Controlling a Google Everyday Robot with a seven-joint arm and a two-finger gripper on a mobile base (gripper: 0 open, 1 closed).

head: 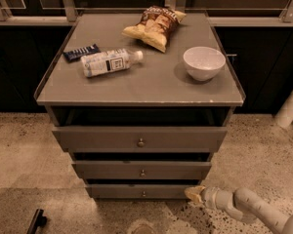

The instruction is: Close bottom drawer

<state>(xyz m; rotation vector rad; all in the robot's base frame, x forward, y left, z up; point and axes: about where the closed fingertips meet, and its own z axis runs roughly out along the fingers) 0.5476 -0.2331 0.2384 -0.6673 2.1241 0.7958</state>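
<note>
The bottom drawer (136, 191) is the slimmest grey front of three, lowest in the cabinet, with a tiny round centre knob (144, 194). A dark gap shows above its panel. My gripper (194, 194) reaches in from the lower right on a white arm (254, 207). Its tan tip sits at the right end of the bottom drawer's front, touching or almost touching it. The middle drawer (141, 170) and the top drawer (139, 139) stand out from the cabinet above it.
The cabinet top (161, 82) holds a white bowl (203, 63), a plastic bottle lying on its side (109, 62), a chip bag (155, 26) and a dark blue bar (81, 52). Speckled floor lies all around. A dark object (36, 222) lies at the lower left.
</note>
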